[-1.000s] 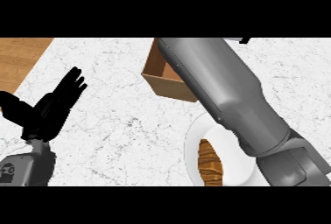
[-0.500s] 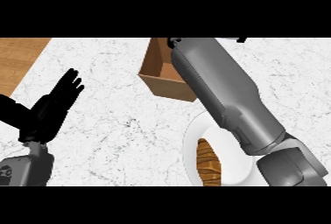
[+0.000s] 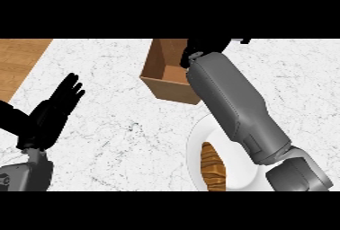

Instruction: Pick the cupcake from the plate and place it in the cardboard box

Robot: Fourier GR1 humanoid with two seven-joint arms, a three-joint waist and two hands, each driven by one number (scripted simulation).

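Left hand (image 3: 50,114) sits near me at the left edge, fingers straight and fanned, holding nothing, resting over the counter (image 3: 126,134). It is well apart from everything else.

Near right: white plate (image 3: 198,148), partly covered by my right forearm (image 3: 229,103). On it lies a brown ridged item (image 3: 213,168), partly cut off by the bottom edge of the view. It looks more like a pastry than a cupcake, but I can't be sure.

Further out: cardboard box (image 3: 166,87), open top, its near corner just beside the plate rim. The forearm crosses its right side.

Farthest: right hand (image 3: 203,46) is over the box's right wall at the top of the view. Only black bits show, so I can't tell if it is curled or straight, or whether it pinches anything. The cupcake shows nowhere for certain. My guess is it's hidden under that hand, and the step is the drop into the box.

To do it well, I should centre the hand over the box opening rather than the wall and go low before letting go, so the cupcake lands upright. Then I should lift straight up so I don't clip the wall, and keep the forearm off the plate.
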